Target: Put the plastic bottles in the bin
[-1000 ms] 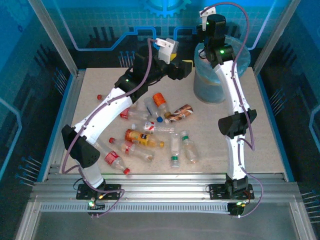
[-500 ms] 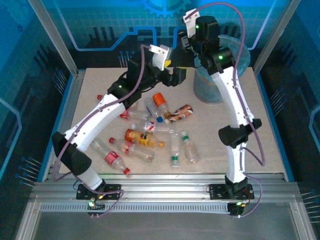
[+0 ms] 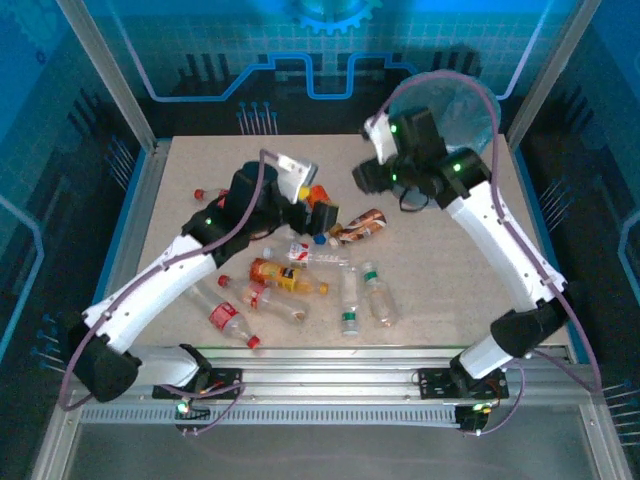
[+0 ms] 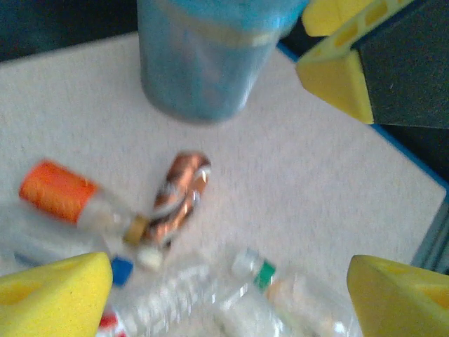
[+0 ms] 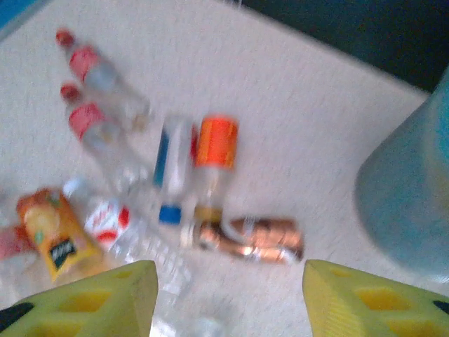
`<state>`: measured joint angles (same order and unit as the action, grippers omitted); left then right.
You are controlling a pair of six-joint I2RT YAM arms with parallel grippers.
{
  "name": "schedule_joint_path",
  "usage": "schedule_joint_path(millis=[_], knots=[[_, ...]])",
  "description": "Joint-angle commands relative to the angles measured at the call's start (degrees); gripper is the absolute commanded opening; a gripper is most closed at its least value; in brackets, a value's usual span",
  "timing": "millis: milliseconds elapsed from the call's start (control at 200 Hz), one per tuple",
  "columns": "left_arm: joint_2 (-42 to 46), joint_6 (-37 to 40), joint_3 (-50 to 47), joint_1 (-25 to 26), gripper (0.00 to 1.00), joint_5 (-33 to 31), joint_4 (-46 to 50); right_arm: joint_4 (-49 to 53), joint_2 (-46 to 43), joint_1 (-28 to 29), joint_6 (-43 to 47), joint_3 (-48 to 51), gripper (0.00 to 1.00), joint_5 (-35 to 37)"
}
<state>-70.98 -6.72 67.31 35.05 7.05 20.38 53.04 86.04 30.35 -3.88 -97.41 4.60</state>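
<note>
Edges: aluminium rails (image 3: pixel 330 362) close in the table (image 3: pixel 450 280). Open room along its right side and in the far-left corner.

Far right corner: the bin (image 3: pixel 452 104), partly behind the right arm.

Mid-table: the plastic bottles (image 3: pixel 300 275) lie scattered, several touching. The brown-labelled bottle (image 3: pixel 362 225) lies nearest the bin, apart from it.

The left gripper (image 3: pixel 322 213) hangs high over the far edge of the heap, jaws spread wide, nothing between them.

The right gripper (image 3: pixel 366 178) hangs between heap and bin, jaws partly spread, empty.
</note>
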Motion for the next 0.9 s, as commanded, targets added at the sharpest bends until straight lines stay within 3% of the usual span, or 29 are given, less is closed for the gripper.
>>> schedule_joint_path(millis=[0, 165, 355, 580, 895], knots=[[5.18, 2.19, -6.11, 0.15, 0.88, 3.6, 3.27, -0.71, -5.26, 1.05, -4.32, 9.06, 0.58, -6.4], [12.26, 6.29, -15.68, 1.36, 0.88, 4.94, 4.36, -1.61, -8.54, 2.17, -8.59, 22.48, 0.57, -5.19], [18.09, 15.1, -24.12, 4.78, 0.89, 4.88, 4.93, -4.56, -6.23, 2.06, -9.7, 30.56, 0.57, -3.52], [22.94, 18.65, -31.01, 6.21, 0.91, 6.4, -0.39, -8.83, 2.67, 1.63, -9.04, 31.49, 0.58, -6.64], [22.8, 19.98, -30.92, 6.48, 0.91, 5.83, -1.47, -11.55, 12.59, 0.14, -8.86, 29.83, 0.57, -6.95]])
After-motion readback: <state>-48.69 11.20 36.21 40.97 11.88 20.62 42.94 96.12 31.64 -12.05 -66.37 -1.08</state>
